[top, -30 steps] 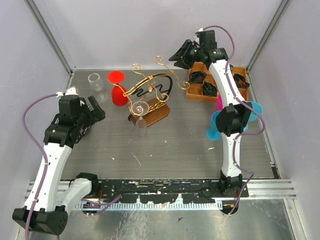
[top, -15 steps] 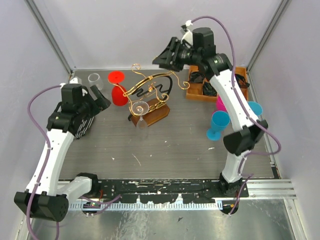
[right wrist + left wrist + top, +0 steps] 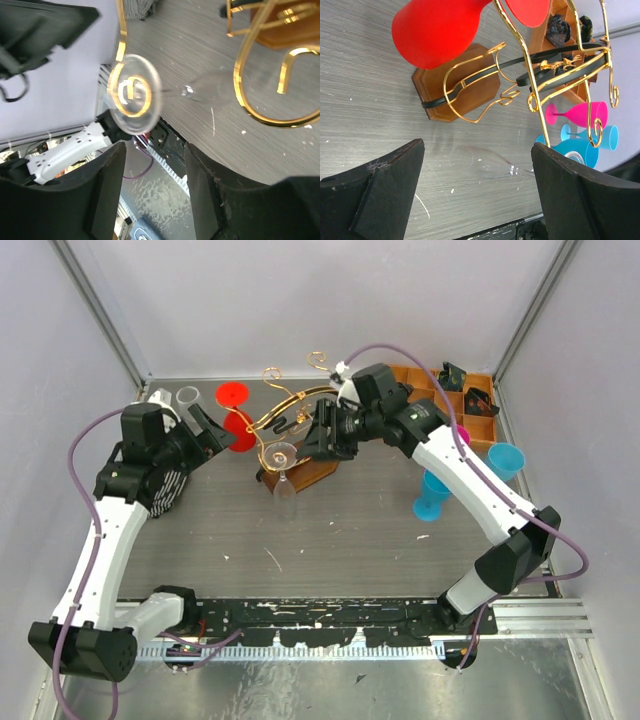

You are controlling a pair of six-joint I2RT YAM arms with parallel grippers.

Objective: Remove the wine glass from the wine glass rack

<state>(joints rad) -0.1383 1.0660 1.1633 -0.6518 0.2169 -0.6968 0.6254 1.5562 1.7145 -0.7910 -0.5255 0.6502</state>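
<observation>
Both left gripper (image 3: 475, 167) and right gripper (image 3: 154, 162) are seen open, empty; the wine glass (image 3: 284, 496) could be shattered if clipped off its rack (image 3: 306, 472).

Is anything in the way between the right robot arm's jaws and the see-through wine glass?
Nothing visible does. The wine glass hangs just ahead of the right gripper, whose jaws are open. Only the wine glass rack itself is close: its gold wire holds the foot and a curl passes by the bowl.
</observation>
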